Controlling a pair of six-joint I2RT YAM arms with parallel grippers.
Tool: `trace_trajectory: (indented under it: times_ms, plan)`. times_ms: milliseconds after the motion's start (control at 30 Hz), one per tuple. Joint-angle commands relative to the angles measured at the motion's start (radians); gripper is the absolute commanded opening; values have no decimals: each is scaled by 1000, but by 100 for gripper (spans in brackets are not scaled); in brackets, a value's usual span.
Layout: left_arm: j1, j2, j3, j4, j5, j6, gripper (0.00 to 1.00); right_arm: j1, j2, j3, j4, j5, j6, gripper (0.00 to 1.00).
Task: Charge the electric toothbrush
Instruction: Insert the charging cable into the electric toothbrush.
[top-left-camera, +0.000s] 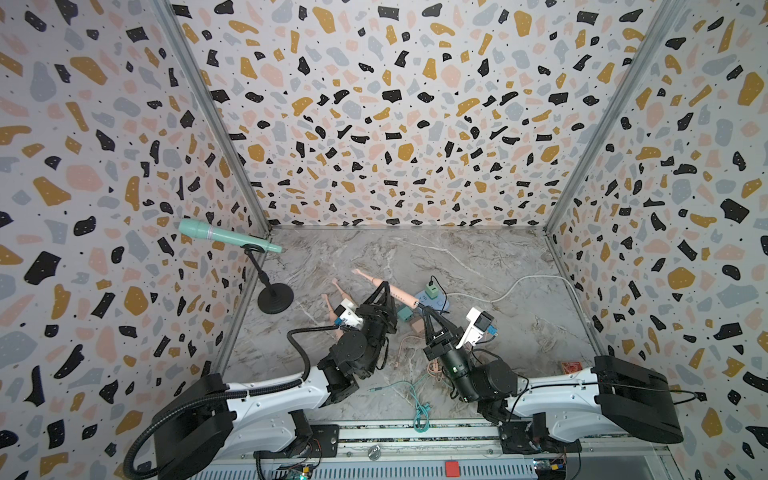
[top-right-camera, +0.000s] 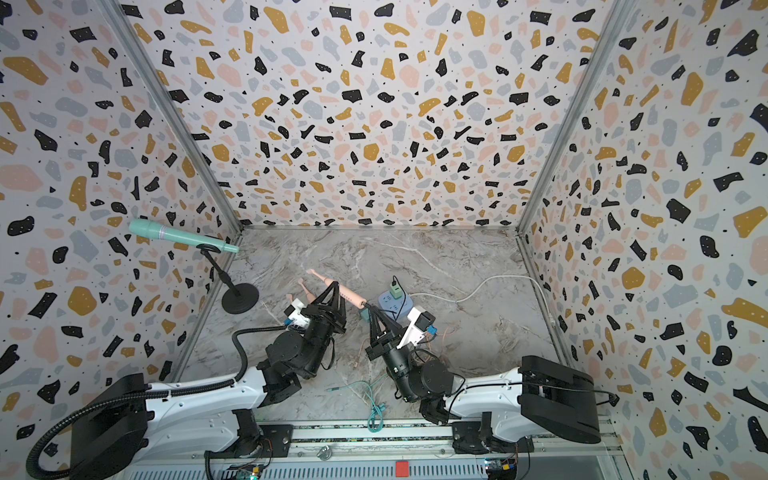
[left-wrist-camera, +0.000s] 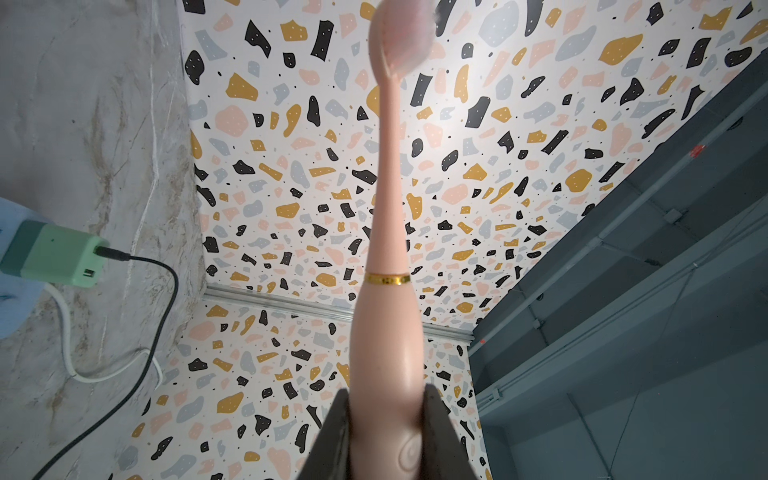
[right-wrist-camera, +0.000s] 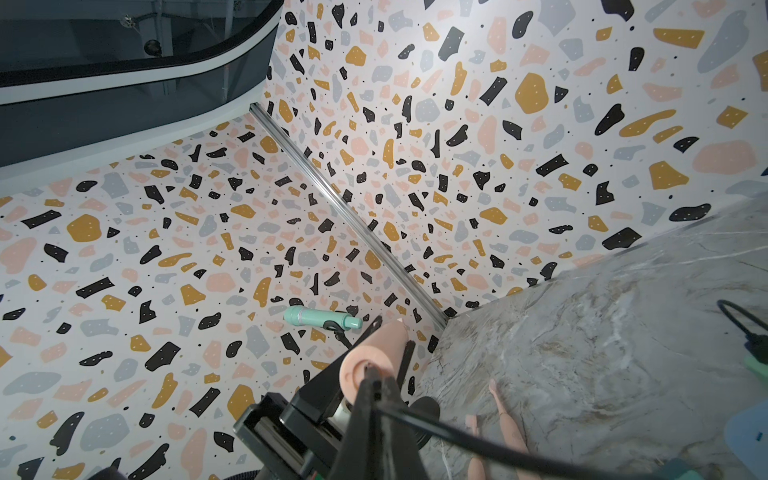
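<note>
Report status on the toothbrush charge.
Left hand shut on toothbrush, held aloft. Right hand shut on charging cable, plug at toothbrush base, seating unclear. Nothing between them.

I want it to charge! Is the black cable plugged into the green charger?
Plugged in: the black cable ends inside a socket of the green charger.

The pink electric toothbrush (top-left-camera: 403, 294) — gold-ringed — is aloft, brush head pointing away from the green charger (top-left-camera: 432, 289), the black cable (right-wrist-camera: 457, 432) meeting its base.

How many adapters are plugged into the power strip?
1: the green adapter on the blue power strip's far side. The right arm covers the strip's near part, so another may be hidden.
</note>
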Motion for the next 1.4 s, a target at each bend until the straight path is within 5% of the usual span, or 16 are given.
trace_trajectory:
  times_ms: [0, 1367]
  plan:
    - [-18, -23, 1, 68, 49, 27, 0, 4, -3, 28, -89, 20, 6, 0]
    - [-21, -58, 10, 2, 39, 78, 0, 14, -109, 41, -271, 5, 32, 0]
